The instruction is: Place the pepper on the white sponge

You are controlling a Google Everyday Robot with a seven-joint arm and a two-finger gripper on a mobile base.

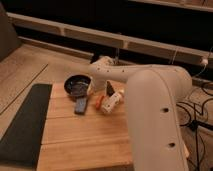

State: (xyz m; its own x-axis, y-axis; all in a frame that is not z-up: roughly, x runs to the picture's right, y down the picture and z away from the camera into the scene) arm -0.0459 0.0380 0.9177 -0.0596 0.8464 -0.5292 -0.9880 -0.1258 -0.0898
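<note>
The pepper (98,103), a small orange-red piece, lies on the wooden board (85,135), touching the left end of the white sponge (113,101), a cream block with red dots. My gripper (108,90) hangs from the white arm (150,95) at the right edge of the black pan, behind the pepper and the sponge. It holds nothing that I can see.
A black round pan (77,84) sits at the board's back left. A blue-grey flat piece (80,105) lies left of the pepper. A dark mat (22,125) lies along the board's left side. Cables (200,112) hang at the right.
</note>
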